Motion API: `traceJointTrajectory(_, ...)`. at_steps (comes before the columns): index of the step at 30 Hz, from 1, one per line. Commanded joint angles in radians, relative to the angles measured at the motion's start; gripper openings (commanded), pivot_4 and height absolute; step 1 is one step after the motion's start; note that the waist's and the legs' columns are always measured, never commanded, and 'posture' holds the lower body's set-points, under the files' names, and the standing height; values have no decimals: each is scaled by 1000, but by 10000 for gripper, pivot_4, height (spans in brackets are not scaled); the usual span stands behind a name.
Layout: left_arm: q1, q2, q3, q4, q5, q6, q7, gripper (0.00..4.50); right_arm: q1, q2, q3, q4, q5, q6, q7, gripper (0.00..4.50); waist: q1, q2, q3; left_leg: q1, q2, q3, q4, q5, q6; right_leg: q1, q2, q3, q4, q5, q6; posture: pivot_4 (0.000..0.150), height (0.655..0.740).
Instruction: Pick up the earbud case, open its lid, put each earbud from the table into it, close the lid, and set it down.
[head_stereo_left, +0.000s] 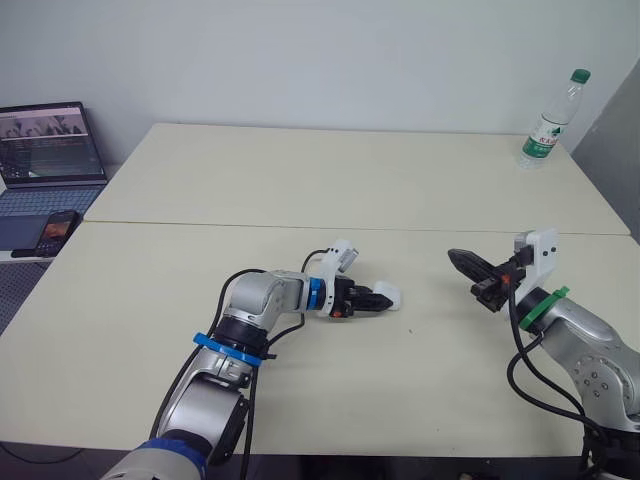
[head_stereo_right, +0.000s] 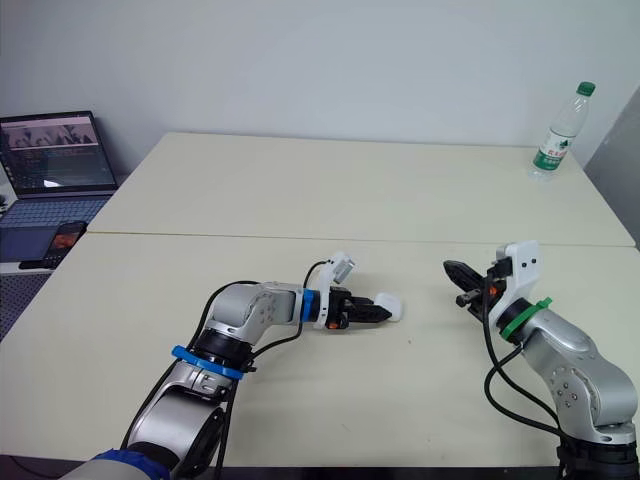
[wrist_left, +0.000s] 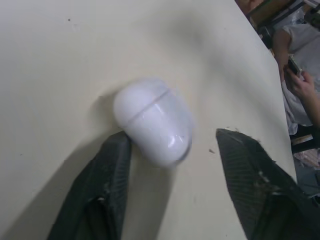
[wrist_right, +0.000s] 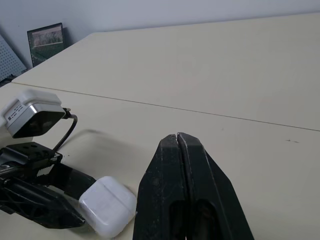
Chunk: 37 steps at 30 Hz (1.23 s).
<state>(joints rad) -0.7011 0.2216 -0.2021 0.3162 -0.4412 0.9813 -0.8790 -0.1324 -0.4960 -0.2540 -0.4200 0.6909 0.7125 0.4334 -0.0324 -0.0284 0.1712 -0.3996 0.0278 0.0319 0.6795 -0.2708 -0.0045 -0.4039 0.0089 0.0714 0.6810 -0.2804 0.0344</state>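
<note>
Spreading across nearly the whole head view is the pale table (head_stereo_left: 300, 180), with a thin seam (head_stereo_left: 250, 224) running left to right through the middle of the frame. At the upper left, beyond the table's edge, an open laptop (head_stereo_left: 50, 150) has its screen lit. My left arm comes up from the bottom left of the frame and bends toward the centre, while my right arm enters at the lower right. My left gripper (head_stereo_left: 378, 300) sits low on the table just below centre, its two black fingers spread apart. My right gripper (head_stereo_left: 460, 260) hangs right of centre, well apart from the left one, pointing toward the left of the frame. Its fingers are pressed flat together with nothing between them, as my right wrist view shows plainly. A clear plastic bottle (head_stereo_left: 548, 125) with a green cap and green label stands upright at the upper right, near the table's far corner. A dark phone (head_stereo_left: 58, 228) lies at the left edge, just below the laptop. The small white earbud case (wrist_left: 152, 120) lies on the table between my spread left fingers, its lid shut along a fine seam line. One left finger (wrist_left: 107, 170) touches the side of the case. The other finger stands clear of it, with bare table between. Past the table's edge in my left wrist view, a person's hand (wrist_left: 300, 82) shows.
</note>
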Motion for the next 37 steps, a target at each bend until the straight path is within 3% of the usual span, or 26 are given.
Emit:
traceJointTrajectory(1, 31, 45, 51, -52, -34, 34, -13, 38240, -7, 1, -19, -39, 21, -15, 4, 0, -1, 0, 0, 0, 0, 0, 0, 0, 0, 0, 0, 0, 0, 0, 0, 1500, 7400)
traceJointTrajectory(3, 49, 74, 61, -95, -64, 55, -36, 44639, -5, 0, -18, -39, 21, -14, 7, 0, -3, 0, 0, 0, 1, 0, 0, 0, 0, -1, 0, 0, 0, 0, -1, 1500, 7400)
traceJointTrajectory(6, 94, 141, 65, -181, -92, 57, -78, 44639, 6, -6, -14, -48, 23, -12, 19, 0, -4, 0, 0, 0, 2, 0, -2, 0, 0, -1, 0, 0, 0, 1, -2, 1500, 7400)
traceJointTrajectory(9, 161, 201, 90, -275, -94, -55, -130, 44639, 30, -18, -3, -62, 21, -18, 50, 0, -2, 0, 0, -1, 2, 0, -3, 0, 0, -2, -1, 0, 0, 1, -2, 1500, 7400)
traceJointTrajectory(14, 309, 288, 142, -436, -24, -362, -171, 44639, 133, -94, 43, -73, -65, -105, 177, 0, 2, 0, 0, -2, 0, 0, -3, 0, 0, -2, -6, -1, -2, 0, -2, 1500, 7400)
traceJointTrajectory(21, 508, 362, 172, -491, 103, -753, -170, 44639, 308, -167, 53, 42, -206, -390, 380, 0, 3, 0, 0, -1, -1, 1, -3, -1, 0, -1, -9, -1, -3, 0, -2, 1500, 7400)
traceJointTrajectory(24, 580, 364, 204, -513, 78, -773, -157, 45000, 356, -191, 50, 128, -232, -473, 467, 6156, 3, -1, 0, -1, -1, 2, -3, 0, 0, -1, -9, -1, -3, 0, -2, 1500, 7400)
traceJointTrajectory(34, 674, 379, 217, -491, 105, -877, -158, 45000, 364, -195, 37, 258, -271, -625, 536, 42527, 3, -1, 0, 0, 0, 3, -2, 0, 1, -1, -8, -1, -2, 0, -1, 1500, 7400)
traceJointTrajectory(37, 669, 382, 208, -466, 133, -917, -153, 45000, 360, -192, 35, 266, -272, -633, 537, 44477, 3, -1, 0, 0, 0, 3, -2, 0, 1, -1, -8, -1, -2, 0, -2, 1500, 7400)
